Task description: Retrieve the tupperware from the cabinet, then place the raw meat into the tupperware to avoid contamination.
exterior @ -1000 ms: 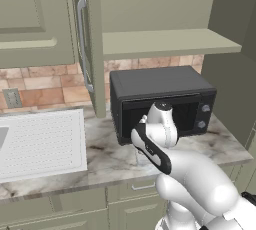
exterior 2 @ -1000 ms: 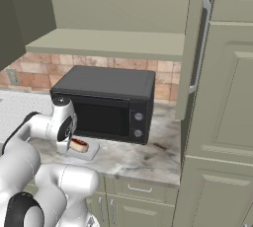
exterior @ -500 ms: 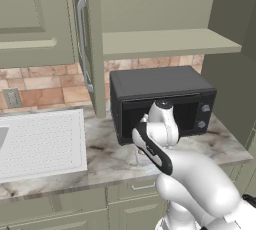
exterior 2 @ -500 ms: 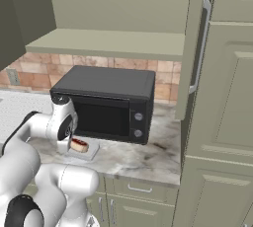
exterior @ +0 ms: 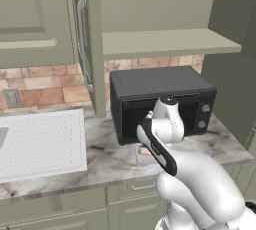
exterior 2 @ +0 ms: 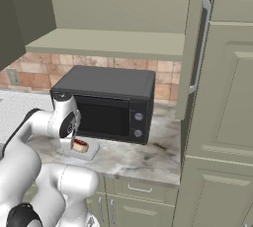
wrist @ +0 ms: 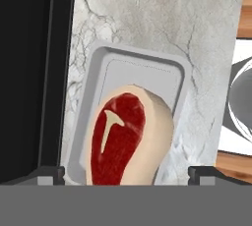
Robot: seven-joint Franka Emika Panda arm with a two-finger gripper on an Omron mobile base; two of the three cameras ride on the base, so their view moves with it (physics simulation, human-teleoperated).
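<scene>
The tupperware [wrist: 129, 72], a shallow pale grey rectangular container, sits on the marble counter in front of the microwave. The raw meat [wrist: 120, 139], red with a tan rim and a pale mark, lies in it, one edge over the container's rim. My gripper [wrist: 125, 173] hangs open just above, one fingertip [wrist: 47, 173] on each side of the steak, gripping nothing. From the right base view the tupperware [exterior 2: 89, 153] and meat [exterior 2: 80, 146] show below my hand [exterior 2: 66, 122]. The cabinet [exterior: 170, 41] above stands open, its door [exterior: 92, 44] swung out and its shelf bare.
The black microwave [exterior: 160, 99] stands right behind the container. A white ridged drainboard [exterior: 40, 141] lies on the counter to the left. A tall sage-green unit [exterior 2: 222, 122] closes off the right end. A round grey object [wrist: 241, 102] on wood lies beyond the container.
</scene>
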